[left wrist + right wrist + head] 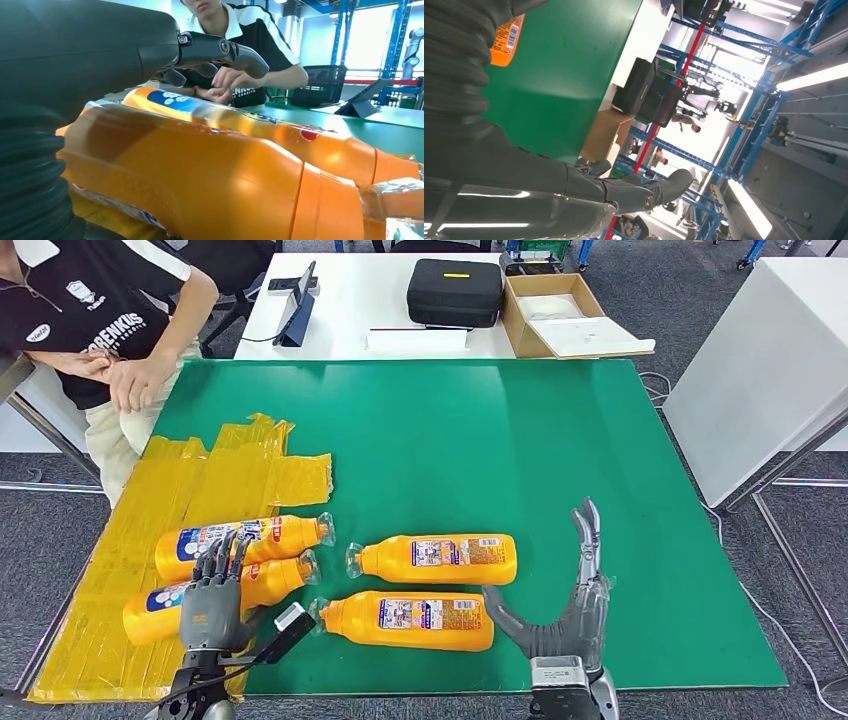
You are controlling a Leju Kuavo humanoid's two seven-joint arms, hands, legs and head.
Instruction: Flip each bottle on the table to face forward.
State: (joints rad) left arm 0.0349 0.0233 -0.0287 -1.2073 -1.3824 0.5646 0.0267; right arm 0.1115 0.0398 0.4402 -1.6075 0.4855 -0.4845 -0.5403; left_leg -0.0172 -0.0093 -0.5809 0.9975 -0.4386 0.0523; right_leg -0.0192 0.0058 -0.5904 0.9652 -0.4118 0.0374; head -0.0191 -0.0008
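Four orange bottles lie on their sides on the green mat (520,440). Two lie on the yellow taped patch at the left: a far one (270,535) and a near one (265,583). My left hand (212,595) is over the near one with fingers stretched out flat, gripping nothing. In the left wrist view that bottle (200,180) lies just under the fingers (220,50), and the far one (280,135) lies behind it. Two more bottles lie mid-mat, labels up: one farther (435,558), one nearer (410,620). My right hand (570,610) stands open beside the nearer bottle's base, thumb toward it.
A person sits at the mat's far left corner, hands (130,375) together at its edge. Behind the mat a white table carries a black case (455,290), a cardboard box (555,315) and a tablet (298,305). Another white table (770,360) stands at the right.
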